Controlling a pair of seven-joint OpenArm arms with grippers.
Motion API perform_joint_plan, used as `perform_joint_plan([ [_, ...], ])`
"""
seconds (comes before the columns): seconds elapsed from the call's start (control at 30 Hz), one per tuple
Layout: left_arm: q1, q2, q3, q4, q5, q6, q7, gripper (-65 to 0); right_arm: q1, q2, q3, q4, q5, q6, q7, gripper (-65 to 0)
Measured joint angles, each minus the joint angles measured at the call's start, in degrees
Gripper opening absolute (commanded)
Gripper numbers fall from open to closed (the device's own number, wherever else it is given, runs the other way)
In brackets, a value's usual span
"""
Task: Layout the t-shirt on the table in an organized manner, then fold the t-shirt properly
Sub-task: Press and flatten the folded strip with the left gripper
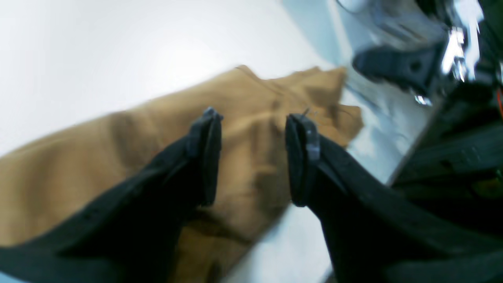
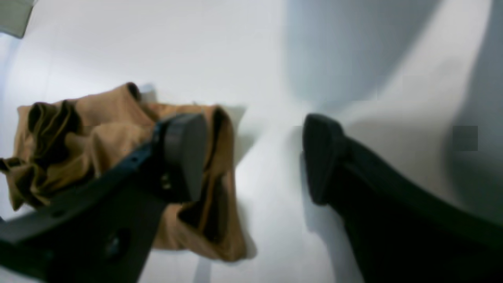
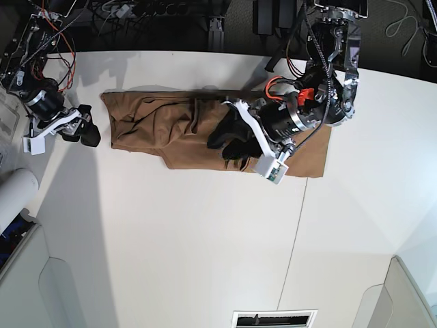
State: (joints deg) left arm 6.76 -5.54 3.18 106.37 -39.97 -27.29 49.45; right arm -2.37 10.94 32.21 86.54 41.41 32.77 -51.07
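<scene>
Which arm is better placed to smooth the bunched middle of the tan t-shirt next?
Left. Its open gripper hangs over the creased middle of the tan-brown cotton t-shirt; the right gripper sits off the shirt's end, over the white table.

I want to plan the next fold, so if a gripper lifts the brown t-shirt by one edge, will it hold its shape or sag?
Probably sag: the t-shirt already lies in soft wrinkles and bunched folds on the table, suggesting limp cloth. It looks thin, so likely light. Pushing it would probably crumple it rather than slide it whole.

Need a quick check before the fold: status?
Left gripper open over t-shirt. Right gripper open, empty, beside it. T-shirt rumpled on table. Nothing in the way.
</scene>
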Motion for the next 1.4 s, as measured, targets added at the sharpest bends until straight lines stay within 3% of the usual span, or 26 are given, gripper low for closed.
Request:
perform_joint_plan([
  [0.3, -0.31, -3.15, -11.67, 0.0, -0.5, 0.0, 0.02, -35.5, 0.17, 0.17, -6.99, -3.8, 1.27, 0.48, 1.16, -26.4],
  [0.47, 0.22, -4.31, -13.66, -0.04, 3.41, -0.2, 0.07, -35.5, 0.17, 0.15, -8.68, -3.8, 1.51, 0.5, 1.33, -26.4],
  [0.67, 4.59, -5.57, -13.64, -1.14, 6.1, -0.22, -0.39, -35.5, 0.17, -0.31, -10.47, -3.8, 4.96, 0.48, -1.03, -26.5],
  [1.0, 8.79, -5.27, -13.11, -1.6, 6.08, -0.48, -1.55, -35.5, 0.17, -0.33, -11.06, -3.8, 5.11, 0.68, -1.11, -26.6],
  [1.27, 9.27, -5.11, -3.17, -1.6, 6.01, -1.95, -2.62, -35.5, 0.17, -0.33, -11.06, -3.8, 5.11, 0.68, -1.11, -26.7],
  [1.4, 9.25, -5.09, -1.29, -1.6, 6.19, -1.97, -3.23, -35.5, 0.17, -0.66, -11.06, -3.8, 5.09, 0.68, -1.09, -26.9],
])
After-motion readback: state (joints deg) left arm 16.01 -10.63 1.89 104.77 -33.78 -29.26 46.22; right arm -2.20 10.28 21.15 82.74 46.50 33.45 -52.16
